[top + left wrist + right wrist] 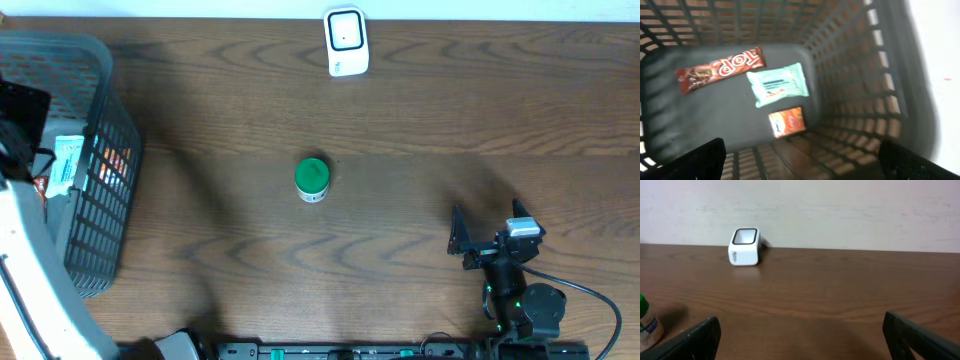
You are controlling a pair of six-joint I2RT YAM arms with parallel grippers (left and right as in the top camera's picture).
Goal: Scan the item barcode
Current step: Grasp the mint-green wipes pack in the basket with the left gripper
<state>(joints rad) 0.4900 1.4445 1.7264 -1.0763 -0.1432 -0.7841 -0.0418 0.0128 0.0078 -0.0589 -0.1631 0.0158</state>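
Note:
A white barcode scanner (347, 42) stands at the table's far edge and shows in the right wrist view as the scanner (744, 246). A small bottle with a green lid (312, 179) stands upright mid-table; the bottle (647, 325) is at that view's left edge. My left gripper (800, 162) hangs open over the dark mesh basket (855, 75), holding nothing. On the basket floor lie a brown chocolate bar (720, 70), a mint-green packet (777, 84) and an orange packet (786, 121). My right gripper (487, 228) rests open and empty at the front right, its gap (802, 340) over bare wood.
The basket (100, 200) fills the table's left end, with my left arm (20, 250) reaching over it. A pale wall runs behind the scanner. Brown wood lies between bottle, scanner and right gripper.

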